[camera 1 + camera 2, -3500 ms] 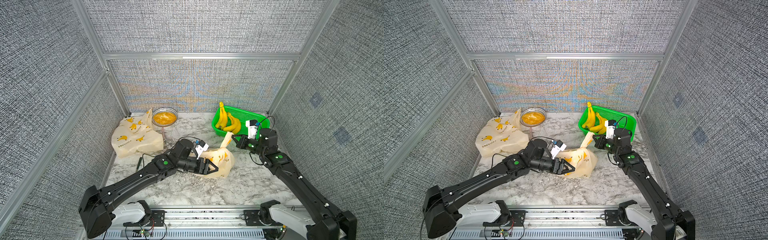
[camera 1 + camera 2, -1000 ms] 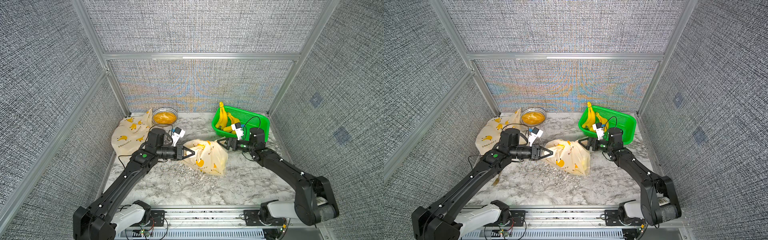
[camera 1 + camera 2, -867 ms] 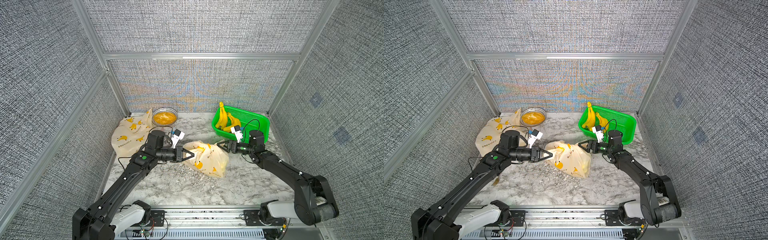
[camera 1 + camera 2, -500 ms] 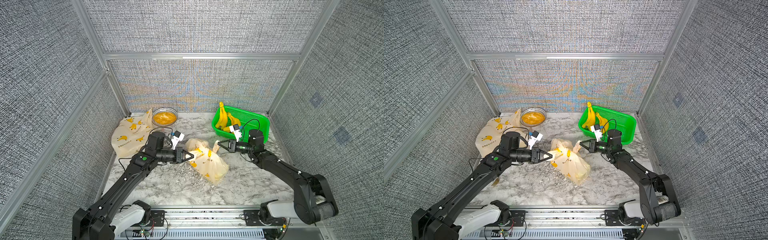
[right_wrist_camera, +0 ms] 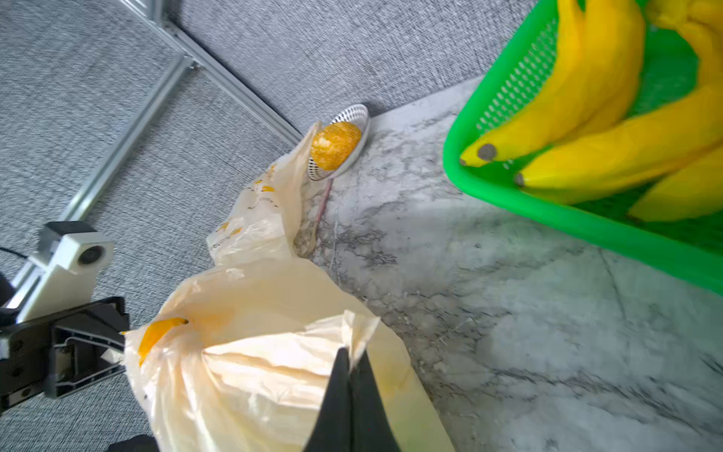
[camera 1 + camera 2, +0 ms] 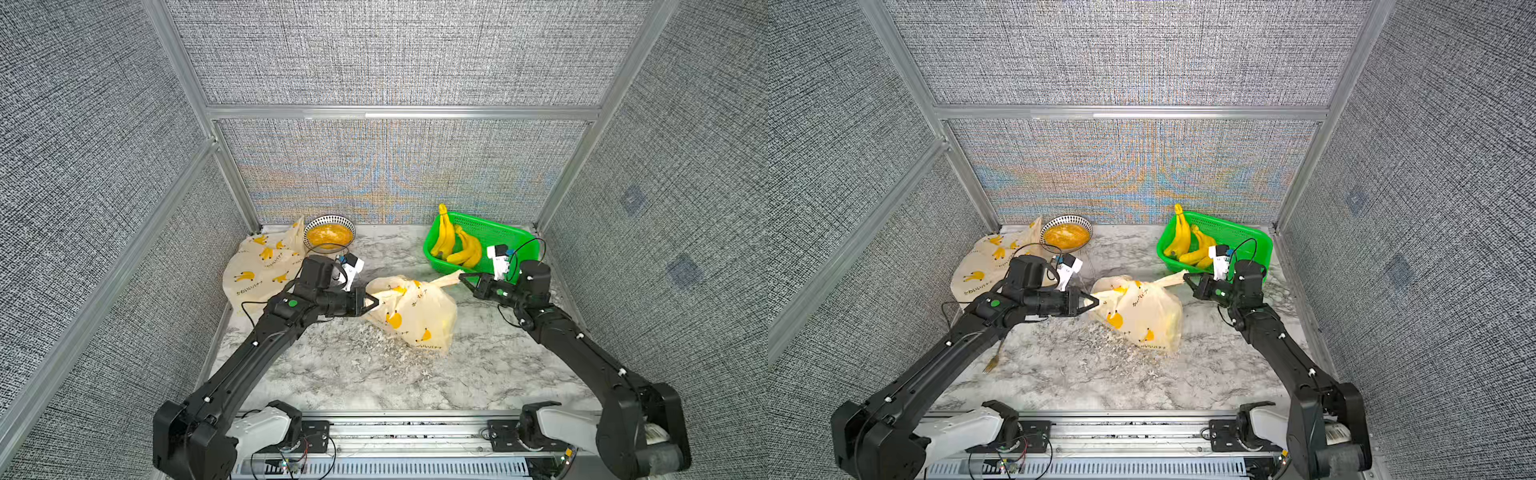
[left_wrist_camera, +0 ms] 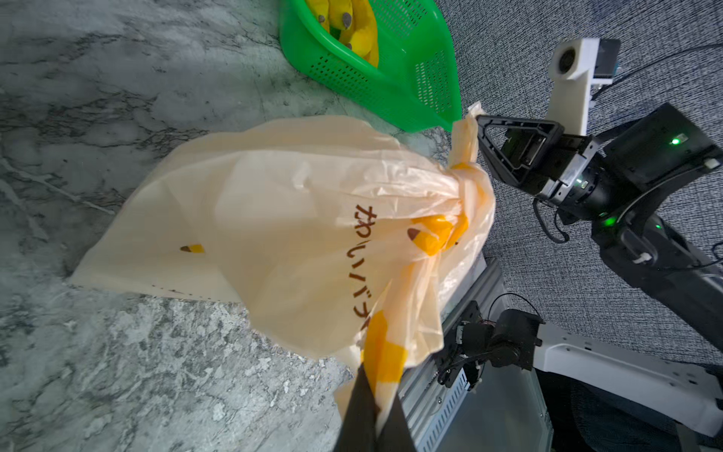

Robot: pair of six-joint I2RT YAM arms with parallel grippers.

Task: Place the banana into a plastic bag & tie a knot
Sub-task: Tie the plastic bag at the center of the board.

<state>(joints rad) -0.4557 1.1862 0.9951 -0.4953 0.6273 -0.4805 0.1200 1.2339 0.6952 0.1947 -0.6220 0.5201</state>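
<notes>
While the bag (image 6: pixel 411 316) sags on the bench (image 6: pixel 332 374) mid-scene, you see your left claw (image 6: pixel 374 302) pinching its left end and your right claw (image 6: pixel 461 279) pinching its far-right end, bag between them.

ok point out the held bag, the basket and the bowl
held bag (image 6: pixel 415 316), in a top view, on its printed side.
basket (image 6: pixel 498 239), in a top view, on its bare green mesh.
bowl (image 6: pixel 330 217), in a top view, on its far rim.
</notes>
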